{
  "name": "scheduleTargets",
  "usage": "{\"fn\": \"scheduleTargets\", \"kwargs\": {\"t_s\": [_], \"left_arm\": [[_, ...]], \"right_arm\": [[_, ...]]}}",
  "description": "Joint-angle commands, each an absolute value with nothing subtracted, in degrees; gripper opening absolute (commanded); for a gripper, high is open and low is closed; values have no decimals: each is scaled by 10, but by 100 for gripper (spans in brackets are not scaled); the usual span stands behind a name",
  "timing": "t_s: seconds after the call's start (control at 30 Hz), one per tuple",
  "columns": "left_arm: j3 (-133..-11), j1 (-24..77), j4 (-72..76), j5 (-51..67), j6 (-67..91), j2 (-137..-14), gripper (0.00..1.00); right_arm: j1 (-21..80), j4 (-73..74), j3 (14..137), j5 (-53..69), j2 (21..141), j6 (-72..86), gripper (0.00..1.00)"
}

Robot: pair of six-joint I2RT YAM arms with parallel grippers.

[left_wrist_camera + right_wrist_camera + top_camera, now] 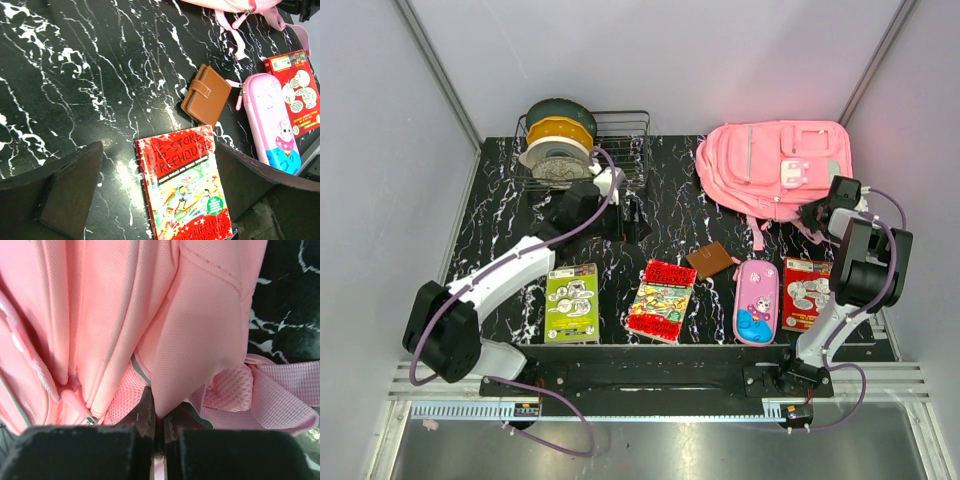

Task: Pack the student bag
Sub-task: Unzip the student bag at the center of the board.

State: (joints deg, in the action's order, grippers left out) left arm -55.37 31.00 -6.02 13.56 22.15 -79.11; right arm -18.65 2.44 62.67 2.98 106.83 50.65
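Right end effector (157, 416) pinches a fold of the student bag (200, 330); left end effector (159, 170) gapes wide.

The table (670, 180) under my left gripper (635, 228) is black, marble-patterned, veined with white and glossy enough to show soft highlights. Pale grey-white walls (660, 60) rise beyond it and out past my right gripper (817, 212) – slim metal struts (435, 70) run up the far corners. Behind both tools, at the near edge, lies an aluminium rail (620, 400), then a dull grey metal panel (720, 450). The light is even and diffuse – shadows stay faint.
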Motion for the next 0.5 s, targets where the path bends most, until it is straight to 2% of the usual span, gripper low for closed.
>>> {"fn": "scheduleTargets", "kwargs": {"t_s": [0.0,0.2,0.47], "left_arm": [[-598,352,-34,78,231,-794,99],[-648,404,-26,66,235,-835,99],[-744,489,29,70,230,-926,99]], "right_arm": [[-181,-23,614,109,993,512,0],[-180,-14,619,177,903,545,0],[-168,37,579,195,785,557,0]]}}
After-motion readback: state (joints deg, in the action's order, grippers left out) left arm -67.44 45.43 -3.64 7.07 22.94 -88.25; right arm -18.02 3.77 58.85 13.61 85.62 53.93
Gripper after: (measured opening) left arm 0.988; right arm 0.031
